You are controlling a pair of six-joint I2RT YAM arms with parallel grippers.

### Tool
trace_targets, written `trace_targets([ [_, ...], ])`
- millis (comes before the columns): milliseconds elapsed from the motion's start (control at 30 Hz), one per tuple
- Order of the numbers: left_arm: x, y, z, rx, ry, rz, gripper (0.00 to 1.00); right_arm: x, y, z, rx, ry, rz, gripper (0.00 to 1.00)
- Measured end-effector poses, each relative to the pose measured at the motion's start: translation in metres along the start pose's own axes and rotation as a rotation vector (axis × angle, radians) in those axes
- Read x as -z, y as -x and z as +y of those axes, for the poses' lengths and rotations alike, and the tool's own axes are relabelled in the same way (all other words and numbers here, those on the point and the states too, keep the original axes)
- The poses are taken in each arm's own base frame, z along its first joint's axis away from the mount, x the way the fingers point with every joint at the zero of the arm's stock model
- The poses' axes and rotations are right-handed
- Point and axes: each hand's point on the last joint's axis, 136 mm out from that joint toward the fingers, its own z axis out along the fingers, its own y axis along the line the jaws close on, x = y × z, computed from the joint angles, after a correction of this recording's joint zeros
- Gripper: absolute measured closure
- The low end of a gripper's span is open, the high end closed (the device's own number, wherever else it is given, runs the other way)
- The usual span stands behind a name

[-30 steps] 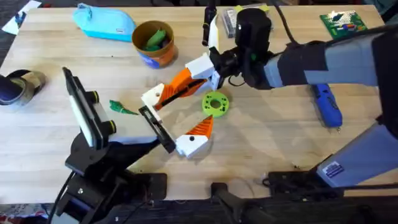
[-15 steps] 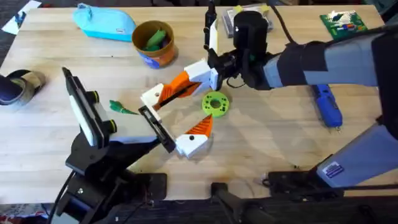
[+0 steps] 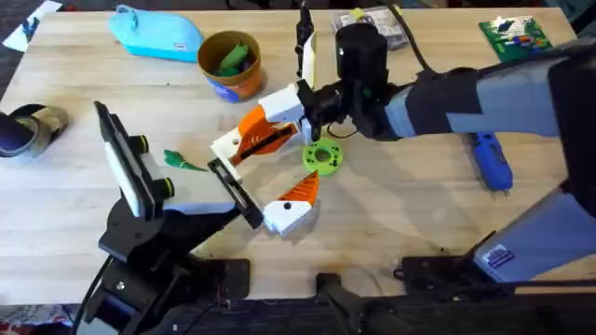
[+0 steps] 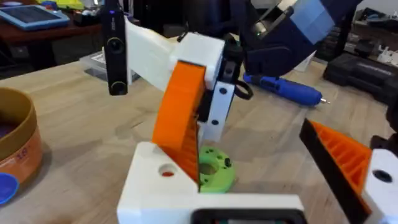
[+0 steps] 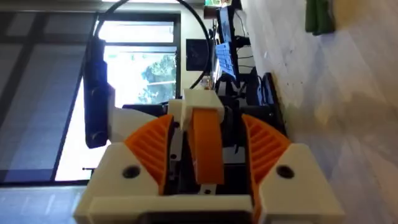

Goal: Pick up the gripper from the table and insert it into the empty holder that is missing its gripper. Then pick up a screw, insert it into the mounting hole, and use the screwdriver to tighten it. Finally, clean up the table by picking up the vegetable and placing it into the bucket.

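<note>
1. Right gripper point(image 3: 296, 104): open around the white-and-orange plastic gripper part point(image 3: 270, 116), which sits on the left gripper beside the lime-green round holder point(image 3: 322, 155).
2. Left gripper point(image 3: 265, 207): open.
3. Chunky bright-blue plastic screwdriver point(image 3: 490, 160): lying at the table's right.
4. Slender dark-green toy vegetable point(image 3: 182, 162): on the table near the left arm.
5. Round yellow-orange bucket point(image 3: 229, 65): upright, far side.

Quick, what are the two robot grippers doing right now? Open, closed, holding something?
Left gripper: open, holding nothing.
Right gripper: open around the white-and-orange gripper part, holding nothing.
</note>
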Motion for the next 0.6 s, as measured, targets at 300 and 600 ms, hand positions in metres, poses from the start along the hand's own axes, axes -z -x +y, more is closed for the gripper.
trace_targets([
  [300,0.000,0.000,-0.002,0.000,-0.010,0.001,0.006,0.031,0.021,-0.004,-0.004,-0.010,-0.098,0.008],
  [600,0.000,0.000,-0.002,0.000,-0.010,0.001,0.006,0.082,0.056,-0.013,-0.003,-0.048,-0.300,0.008],
])
